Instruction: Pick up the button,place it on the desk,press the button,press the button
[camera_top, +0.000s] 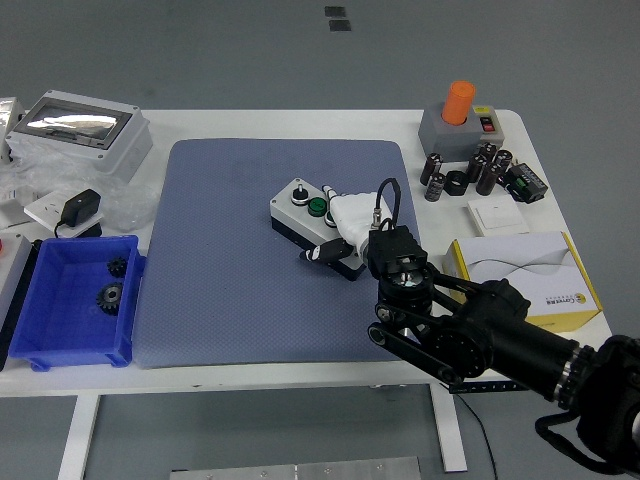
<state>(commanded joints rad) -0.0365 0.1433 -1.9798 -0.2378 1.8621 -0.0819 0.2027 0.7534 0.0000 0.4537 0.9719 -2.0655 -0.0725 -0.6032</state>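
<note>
— Two dark gears (109, 283) lie in the blue bin (75, 345) at the desk's left edge; what else sits on that side?

— Far of the bin, a black adapter (79, 210) rests on clear plastic, and a grey enclosure (77, 130) with a clear lid stands at the far left corner.

— And the button?

— The button box (308, 213), pale grey with a black knob and a green cap, sits on the blue-grey mat (230, 280), right of the mat's middle. The right hand (352, 232), white-covered, lies over the box's right end, fingers (322, 253) curled down against it; whether they grip or only press, I cannot tell.

— Farther right?

— A white-and-yellow carton (525, 275) near the right edge, a white switch plate (498, 216) far of it, black cylinders (470, 170), and a grey box with an orange knob (459, 117). The white desk (300, 122) stands on grey floor.
</note>
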